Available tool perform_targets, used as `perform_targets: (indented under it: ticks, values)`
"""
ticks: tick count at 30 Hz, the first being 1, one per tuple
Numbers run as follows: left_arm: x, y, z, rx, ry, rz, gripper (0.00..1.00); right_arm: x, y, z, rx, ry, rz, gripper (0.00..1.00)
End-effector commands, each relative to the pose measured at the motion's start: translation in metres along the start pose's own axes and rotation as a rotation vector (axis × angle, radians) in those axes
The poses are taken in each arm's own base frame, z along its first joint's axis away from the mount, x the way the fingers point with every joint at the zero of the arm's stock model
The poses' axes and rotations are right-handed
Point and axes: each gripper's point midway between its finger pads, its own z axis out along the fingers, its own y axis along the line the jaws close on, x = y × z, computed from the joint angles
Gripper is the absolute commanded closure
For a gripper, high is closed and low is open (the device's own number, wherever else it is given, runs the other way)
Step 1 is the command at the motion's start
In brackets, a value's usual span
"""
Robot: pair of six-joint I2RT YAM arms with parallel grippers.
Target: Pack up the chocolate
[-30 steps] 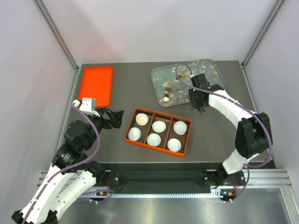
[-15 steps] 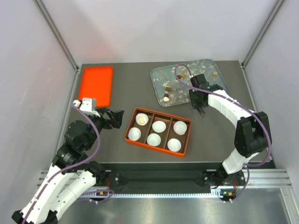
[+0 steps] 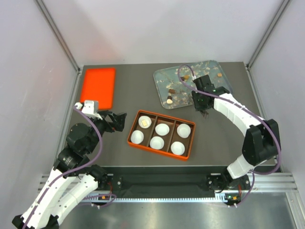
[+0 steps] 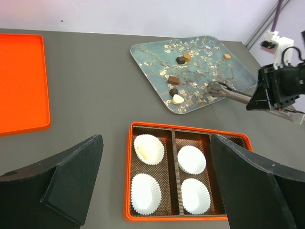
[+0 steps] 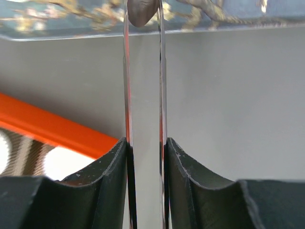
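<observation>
My right gripper is shut on a pair of metal tongs. The tong tips pinch a dark brown chocolate at the near edge of the blossom-printed tray. Whether it is lifted off the tray I cannot tell. More chocolate lies on the tray: a pale piece, a dark round one, a brown block and a tan one. The orange box holds several white paper cups, and one cup has a pale chocolate in it. My left gripper hangs open to the left of the box.
An orange lid lies flat at the back left of the table. The right arm curves in from the right side to the tray's near right corner. Grey walls close in the table on three sides.
The right gripper has squeezed the tongs narrower and shifted slightly toward the tray. The left arm has not moved.
</observation>
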Motion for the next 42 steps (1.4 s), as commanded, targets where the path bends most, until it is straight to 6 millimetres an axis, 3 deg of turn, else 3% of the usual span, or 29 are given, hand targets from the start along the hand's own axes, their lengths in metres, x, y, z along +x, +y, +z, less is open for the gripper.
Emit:
perform_targets:
  ticks: [1,6,16,25,31,42]
  values:
    - [-0.014,-0.001,0.001,0.004,-0.065,-0.008,0.01,-0.036,0.02,-0.048,-0.07,-0.162,-0.006,0.7]
    - [-0.016,0.0,-0.001,0.003,-0.075,-0.01,0.01,-0.035,0.056,-0.076,-0.153,-0.216,-0.05,0.7]
    - [-0.018,0.001,-0.003,-0.006,-0.089,-0.014,0.01,0.016,0.172,-0.133,-0.493,-0.22,-0.146,0.7]
    - [-0.021,0.002,-0.005,-0.009,-0.099,-0.016,0.01,0.044,0.231,-0.137,-0.616,-0.153,-0.181,0.7]
    - [-0.021,0.003,-0.007,-0.011,-0.107,-0.02,0.01,0.067,0.257,-0.129,-0.626,-0.089,-0.229,0.69]
    - [-0.023,0.002,-0.007,-0.007,-0.111,-0.019,0.01,0.081,0.271,-0.124,-0.628,-0.05,-0.245,0.67]
